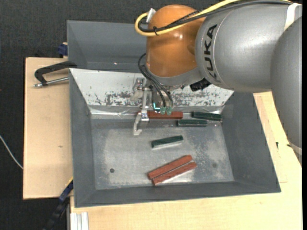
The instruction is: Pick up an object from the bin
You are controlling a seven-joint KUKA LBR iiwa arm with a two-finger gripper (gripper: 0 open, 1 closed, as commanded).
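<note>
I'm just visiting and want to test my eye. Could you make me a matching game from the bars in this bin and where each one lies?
Things:
1. pair of brown bars
2. lone green bar
3. single brown bar

Places:
A. middle of the bin floor
B. by the back wall, right beside the tool
C. near the front wall, lowest in the picture

Pairs: 1-C, 2-A, 3-B.
</note>
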